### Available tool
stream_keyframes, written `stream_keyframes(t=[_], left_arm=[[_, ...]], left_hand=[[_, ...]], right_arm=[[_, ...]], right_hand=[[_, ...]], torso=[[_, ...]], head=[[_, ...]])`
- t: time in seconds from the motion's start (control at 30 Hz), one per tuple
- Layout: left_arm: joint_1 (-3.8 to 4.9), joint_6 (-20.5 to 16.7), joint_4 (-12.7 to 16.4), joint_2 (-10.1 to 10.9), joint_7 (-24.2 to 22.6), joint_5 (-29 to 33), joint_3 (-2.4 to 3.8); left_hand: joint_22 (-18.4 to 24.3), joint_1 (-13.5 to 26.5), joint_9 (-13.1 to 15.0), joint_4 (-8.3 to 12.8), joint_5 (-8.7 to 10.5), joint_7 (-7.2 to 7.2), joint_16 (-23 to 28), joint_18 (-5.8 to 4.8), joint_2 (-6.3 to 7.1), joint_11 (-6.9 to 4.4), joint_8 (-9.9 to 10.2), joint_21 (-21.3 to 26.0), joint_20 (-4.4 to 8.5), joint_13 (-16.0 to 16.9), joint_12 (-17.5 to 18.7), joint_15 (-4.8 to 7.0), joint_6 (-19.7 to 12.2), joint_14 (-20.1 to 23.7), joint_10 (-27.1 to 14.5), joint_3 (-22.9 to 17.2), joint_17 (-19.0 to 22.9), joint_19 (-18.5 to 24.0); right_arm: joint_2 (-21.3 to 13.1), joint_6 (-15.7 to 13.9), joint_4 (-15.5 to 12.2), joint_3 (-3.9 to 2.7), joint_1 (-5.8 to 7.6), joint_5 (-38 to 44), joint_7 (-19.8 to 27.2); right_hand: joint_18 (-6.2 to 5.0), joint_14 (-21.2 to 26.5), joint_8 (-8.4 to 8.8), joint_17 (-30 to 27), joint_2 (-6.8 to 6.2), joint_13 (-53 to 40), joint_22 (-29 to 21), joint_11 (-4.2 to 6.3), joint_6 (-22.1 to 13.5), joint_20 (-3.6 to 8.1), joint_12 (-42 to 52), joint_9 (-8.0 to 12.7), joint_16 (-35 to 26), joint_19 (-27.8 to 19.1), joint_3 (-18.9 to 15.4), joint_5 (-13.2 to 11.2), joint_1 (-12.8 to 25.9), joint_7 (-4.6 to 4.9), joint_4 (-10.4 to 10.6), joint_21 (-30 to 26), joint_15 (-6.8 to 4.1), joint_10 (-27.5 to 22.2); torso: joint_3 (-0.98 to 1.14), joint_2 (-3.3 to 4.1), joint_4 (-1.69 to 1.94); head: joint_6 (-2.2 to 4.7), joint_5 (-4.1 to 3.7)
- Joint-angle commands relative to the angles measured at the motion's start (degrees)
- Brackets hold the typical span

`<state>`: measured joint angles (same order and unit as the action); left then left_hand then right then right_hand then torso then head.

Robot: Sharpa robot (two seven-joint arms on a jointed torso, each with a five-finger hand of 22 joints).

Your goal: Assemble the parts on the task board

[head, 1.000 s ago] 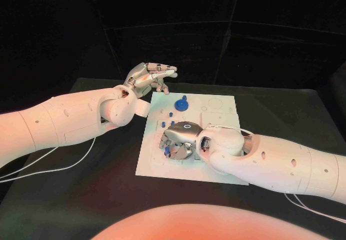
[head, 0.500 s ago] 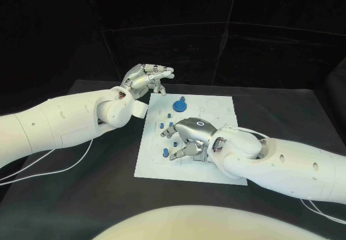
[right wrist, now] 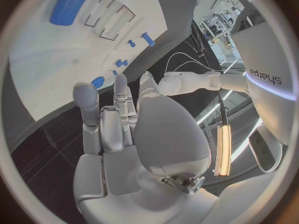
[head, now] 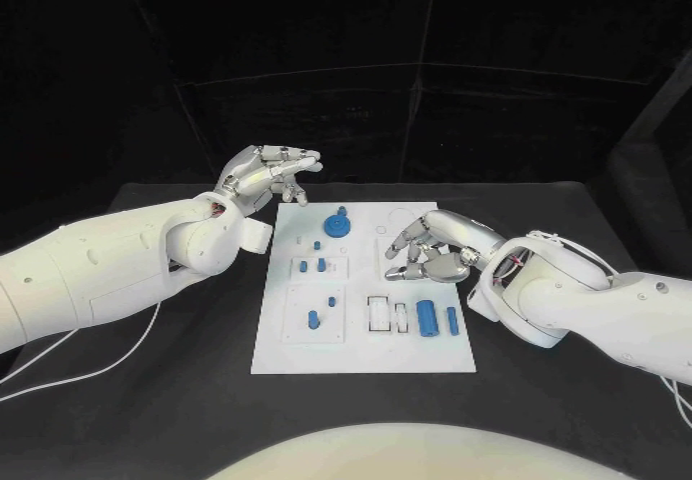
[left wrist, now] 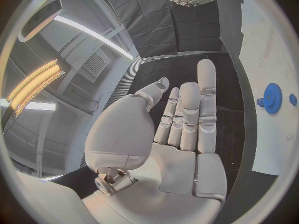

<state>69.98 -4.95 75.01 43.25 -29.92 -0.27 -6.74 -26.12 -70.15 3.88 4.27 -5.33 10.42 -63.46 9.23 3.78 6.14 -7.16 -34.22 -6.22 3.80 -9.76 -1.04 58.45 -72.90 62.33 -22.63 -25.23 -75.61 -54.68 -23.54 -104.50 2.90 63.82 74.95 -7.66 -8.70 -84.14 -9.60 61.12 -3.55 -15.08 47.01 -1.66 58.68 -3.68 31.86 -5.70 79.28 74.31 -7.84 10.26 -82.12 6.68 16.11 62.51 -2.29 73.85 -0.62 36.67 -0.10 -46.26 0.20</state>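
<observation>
Two hands hang over the black surface (head: 173,400), and neither holds anything. The right hand (head: 433,245) hovers over the right edge of the task board (head: 368,355), its fingers (head: 404,262) loosely curled and apart with nothing between them; the left hand (head: 267,175) is raised off the board's far-left corner, fingers half-bent, also empty. The part that the coming move most likely turns on is the large blue cylinder (head: 427,316), which lies flat on the board just nearer than the right hand's fingertips, with a slimmer blue pin (head: 451,320) beside it on the right. Both lie with their long axes running near-to-far, so a grasp would want the fingers closing across them from left and right. The right hand is plainly the closer one — the left is well apart, on the far side. Other parts sit further left: a blue gear (head: 338,223) at the far middle of the board, small blue pegs (head: 313,265) in the middle-left block, and a short blue pin (head: 313,320) in the near-left block, with two white slots (head: 387,313) between that block and the cylinder. Dark curtains close the room behind — the right wrist view shows a bright strip light beyond them.
</observation>
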Motion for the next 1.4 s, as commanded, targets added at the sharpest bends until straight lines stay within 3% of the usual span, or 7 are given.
stream_keyframes(t=[0.03,0.13,0.4,0.63,0.8,1.1,1.4], left_arm=[[0.08,-0.1,-0.2,0.0,-0.5,0.3,-0.21],[0.04,0.0,-0.5,-0.2,-0.6,0.3,-0.52],[-0.08,0.0,-0.9,-0.1,-0.7,0.3,-0.84],[-0.10,0.2,-1.0,-0.1,-0.8,0.3,-0.91],[-0.14,0.3,-1.0,-0.1,-0.8,0.3,-0.95],[-0.19,0.4,-1.0,0.0,-0.8,0.3,-1.01],[-0.22,0.5,-0.9,0.1,-0.8,0.3,-1.05]], left_hand=[[0.1,-0.1,0.1,0.1,-0.21,0.00,0.2,1.16,-0.45,0.19,-0.2,0.2,-0.17,0.1,-0.4,0.03,-0.3,0.6,-0.4,0.4,0.0,0.4],[0.1,-0.2,0.1,0.1,-0.21,-0.01,0.2,1.16,-0.47,0.18,-0.2,0.2,-0.17,0.1,-0.4,0.03,-0.3,0.6,-0.4,0.4,0.0,0.4],[0.1,-0.2,0.1,0.1,-0.21,-0.01,0.2,1.16,-0.47,0.18,-0.2,0.2,-0.17,0.1,-0.4,0.03,-0.3,0.6,-0.4,0.4,0.0,0.4],[0.1,-0.1,0.1,0.1,-0.21,-0.02,0.1,1.16,-0.49,0.17,-0.3,0.3,-0.17,0.1,-0.5,0.03,-0.2,0.6,-0.3,0.4,0.0,0.4],[0.1,-0.1,0.1,0.1,-0.21,-0.02,0.1,1.16,-0.49,0.17,-0.3,0.3,-0.17,0.1,-0.5,0.03,-0.2,0.6,-0.3,0.4,0.0,0.4],[0.1,-0.1,0.1,0.1,-0.21,-0.02,0.1,1.16,-0.49,0.17,-0.3,0.3,-0.17,0.1,-0.5,0.03,-0.2,0.6,-0.3,0.4,0.0,0.4],[0.1,-0.1,0.1,0.1,-0.21,-0.02,0.1,1.16,-0.49,0.17,-0.3,0.3,-0.17,0.1,-0.5,0.03,-0.2,0.6,-0.3,0.4,0.0,0.4]], right_arm=[[-1.6,1.2,-1.2,0.01,0.17,-4.0,-6.4],[-3.8,2.8,-2.2,0.04,0.19,-1.8,-11.9],[-6.7,5.6,-3.2,0.13,-0.84,3.2,-21.4],[-6.3,6.0,-3.6,0.16,-3.08,6.3,-25.2],[-4.8,6.0,-2.6,0.17,-4.49,7.8,-26.2],[-2.0,6.3,-0.9,0.17,-6.90,9.4,-26.6],[-0.2,7.6,0.6,0.17,-7.66,9.7,-26.7]], right_hand=[[1.21,-1.9,-0.62,4.6,0.12,-6.5,3.6,0.41,0.3,0.52,5.9,-0.1,1.8,1.7,-1.4,4.4,2.1,-0.49,0.0,2.6,-0.67,1.4],[1.72,-2.7,-1.66,9.8,0.69,-22.8,7.1,0.52,-0.2,0.95,18.5,-0.5,3.8,2.9,-3.6,6.7,3.6,-0.84,0.1,5.3,-0.61,1.0],[2.44,-3.3,-3.95,14.3,0.11,-38.4,10.9,0.56,-1.0,0.67,29.8,-1.5,5.5,3.7,-6.0,5.5,8.3,-0.77,0.6,8.0,-0.77,2.5],[2.53,-3.4,-5.30,15.1,-1.86,-42.8,11.7,0.54,-1.5,0.69,32.5,-2.4,5.7,3.8,-5.0,5.3,11.5,-0.87,0.7,8.7,-0.75,2.8],[2.52,-3.4,-5.70,15.2,-2.34,-43.7,11.8,0.53,-1.8,0.67,32.9,-2.7,5.7,3.7,-4.3,5.3,12.1,-0.87,0.8,8.7,-0.73,2.8],[2.55,-3.4,-6.08,15.6,-2.43,-45.3,12.0,0.54,-1.9,0.66,34.0,-3.0,5.8,3.8,-3.8,5.4,12.4,-0.89,0.7,8.9,-0.73,3.2],[2.65,-3.6,-6.51,16.3,-2.19,-47.1,12.5,0.58,-2.1,0.66,35.3,-3.3,6.0,3.9,-3.3,5.6,12.3,-0.93,0.7,9.2,-0.75,3.8]], torso=[[-0.21,-0.79,-0.40],[-0.34,-1.28,-0.55],[-0.71,-2.07,-0.96],[-0.88,-2.44,-1.58],[-0.83,-2.58,-1.80],[-0.85,-2.61,-1.65],[-0.88,-2.50,-1.83]], head=[[0.05,-0.99],[0.03,-1.88],[-0.95,-2.71],[-1.38,-2.69],[-1.54,-2.52],[-1.62,-2.51],[-1.73,-2.29]])
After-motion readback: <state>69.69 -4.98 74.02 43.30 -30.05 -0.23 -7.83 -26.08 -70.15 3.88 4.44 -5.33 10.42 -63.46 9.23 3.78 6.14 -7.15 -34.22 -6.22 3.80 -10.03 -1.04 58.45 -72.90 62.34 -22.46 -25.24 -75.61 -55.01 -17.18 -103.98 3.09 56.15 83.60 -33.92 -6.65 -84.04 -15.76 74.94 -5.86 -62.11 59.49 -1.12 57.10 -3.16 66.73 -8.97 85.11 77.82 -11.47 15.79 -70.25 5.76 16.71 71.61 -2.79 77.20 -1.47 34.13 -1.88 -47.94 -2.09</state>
